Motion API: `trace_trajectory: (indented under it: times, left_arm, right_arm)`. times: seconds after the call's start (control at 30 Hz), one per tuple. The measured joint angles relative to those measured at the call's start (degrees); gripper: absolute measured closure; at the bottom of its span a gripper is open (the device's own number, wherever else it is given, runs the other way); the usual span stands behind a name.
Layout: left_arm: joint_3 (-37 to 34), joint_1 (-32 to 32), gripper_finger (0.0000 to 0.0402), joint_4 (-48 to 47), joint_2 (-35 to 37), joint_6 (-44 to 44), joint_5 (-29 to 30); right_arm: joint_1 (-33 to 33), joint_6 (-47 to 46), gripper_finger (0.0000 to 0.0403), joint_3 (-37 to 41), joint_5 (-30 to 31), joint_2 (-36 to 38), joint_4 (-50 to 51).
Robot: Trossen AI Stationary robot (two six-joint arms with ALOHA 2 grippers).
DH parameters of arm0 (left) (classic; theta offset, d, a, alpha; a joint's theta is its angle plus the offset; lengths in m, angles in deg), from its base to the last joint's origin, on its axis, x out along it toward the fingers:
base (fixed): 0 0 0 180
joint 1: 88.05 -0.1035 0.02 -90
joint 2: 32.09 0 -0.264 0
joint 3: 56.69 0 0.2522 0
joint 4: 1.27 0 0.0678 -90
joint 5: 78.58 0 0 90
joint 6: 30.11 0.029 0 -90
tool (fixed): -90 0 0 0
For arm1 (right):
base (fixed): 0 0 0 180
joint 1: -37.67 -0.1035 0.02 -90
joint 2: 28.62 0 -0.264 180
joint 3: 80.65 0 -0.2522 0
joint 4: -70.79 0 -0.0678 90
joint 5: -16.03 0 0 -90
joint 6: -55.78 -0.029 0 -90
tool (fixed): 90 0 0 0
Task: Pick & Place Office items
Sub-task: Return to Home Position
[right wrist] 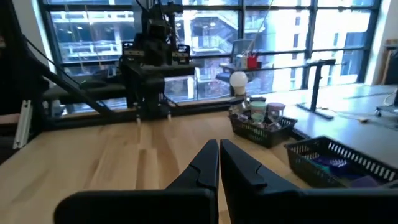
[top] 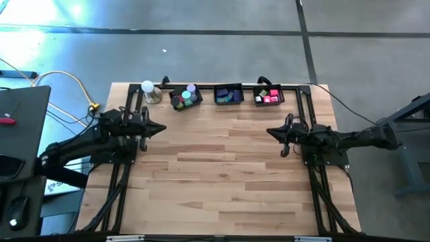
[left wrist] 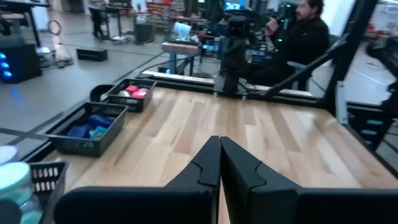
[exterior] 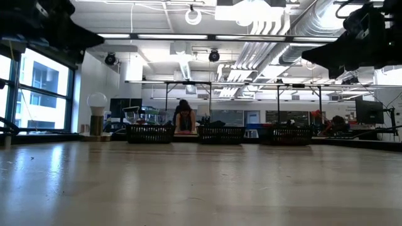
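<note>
The office items lie sorted in three black trays along the table's far edge: lilac and teal cylinders in the left tray (top: 186, 97), blue and purple blocks in the middle tray (top: 228, 94), pink and red blocks in the right tray (top: 269, 96). My left gripper (top: 163, 128) is shut and holds nothing; it points level toward the table's right, above the left side. Shut and holding nothing too, my right gripper (top: 269, 132) points level toward the table's left, above the right side. Their shut fingertips show in the left wrist view (left wrist: 220, 140) and the right wrist view (right wrist: 219, 144).
A white ball on a metal base (top: 149, 91) stands at the far left corner, beside the left tray. The bare wooden tabletop (top: 222, 175) spreads between and in front of the two arms. A person (left wrist: 305, 31) sits beyond the table's right side.
</note>
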Motion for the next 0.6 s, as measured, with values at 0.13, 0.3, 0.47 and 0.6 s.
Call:
trace_trajectory:
  times: [0.13, 0.3, 0.47, 0.6]
  left_arm:
    - [-4.18, 0.0, 0.0401, 2.21, 2.64, -0.39, 0.69]
    - [-8.08, 0.0, 0.0401, 3.36, 4.67, -3.57, 0.68]
    - [-11.63, 0.02, 0.0401, 6.91, 5.01, -5.55, 0.75]
    - [-13.56, 0.02, 0.0401, 10.48, 4.34, -6.23, 1.59]
  right_arm:
    - [2.43, -1.74, 0.0399, 0.0, -4.18, -0.2, 0.05]
    - [3.44, -3.54, 0.0399, 0.02, -7.04, -0.19, -0.09]
    - [3.43, -3.83, 0.0399, 0.04, -6.99, -0.19, -0.08]
    - [3.43, -3.65, 0.0399, 0.04, -6.55, -0.21, -0.06]
